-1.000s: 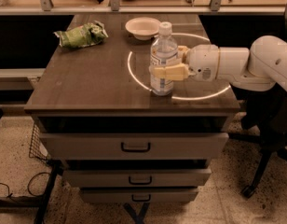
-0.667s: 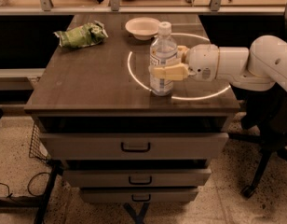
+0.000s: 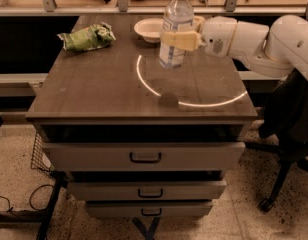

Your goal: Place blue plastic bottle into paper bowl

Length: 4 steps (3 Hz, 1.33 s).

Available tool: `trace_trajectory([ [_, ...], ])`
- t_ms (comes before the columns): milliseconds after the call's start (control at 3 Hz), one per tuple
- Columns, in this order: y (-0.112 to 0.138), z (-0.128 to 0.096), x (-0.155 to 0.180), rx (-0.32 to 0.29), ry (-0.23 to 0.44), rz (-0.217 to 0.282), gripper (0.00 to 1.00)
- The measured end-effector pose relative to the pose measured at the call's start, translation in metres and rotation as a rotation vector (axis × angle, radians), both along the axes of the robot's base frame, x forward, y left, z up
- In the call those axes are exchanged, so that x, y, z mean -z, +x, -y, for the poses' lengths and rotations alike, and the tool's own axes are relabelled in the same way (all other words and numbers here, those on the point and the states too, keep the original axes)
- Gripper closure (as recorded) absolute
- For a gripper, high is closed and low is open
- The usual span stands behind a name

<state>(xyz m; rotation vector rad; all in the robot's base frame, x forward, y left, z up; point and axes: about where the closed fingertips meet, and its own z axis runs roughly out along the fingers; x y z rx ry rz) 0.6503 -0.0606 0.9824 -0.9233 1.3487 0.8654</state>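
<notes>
Gripper point(image 3: 179, 40), pinching the blue plastic bottle point(image 3: 177, 15) at its label, has lifted it off the table point(image 3: 94, 86) toward the far paper bowl point(image 3: 148, 29), so placing seems close.

Tool point(image 3: 178, 40) hangs over the back of the tabletop point(image 3: 94, 91), clamped round the blue plastic bottle point(image 3: 177, 18), and the arm blocks the right side. Paper bowl point(image 3: 150, 29) sits just behind, partly hidden by the bottle. Green bag point(image 3: 88, 37) lies back-left, well apart. Front half lies open.
</notes>
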Motion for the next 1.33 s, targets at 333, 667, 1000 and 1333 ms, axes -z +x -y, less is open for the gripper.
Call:
trace_trajectory([
  [333,0.054,0.008,-0.052,0.172,0.021,0.030,1.00],
  [667,0.109,0.007,-0.097,0.332,0.011,0.048,1.00],
  [1000,0.164,-0.013,-0.113,0.409,0.017,0.018,1.00],
  [1333,0.225,-0.044,-0.103,0.448,0.001,-0.052,1.00],
])
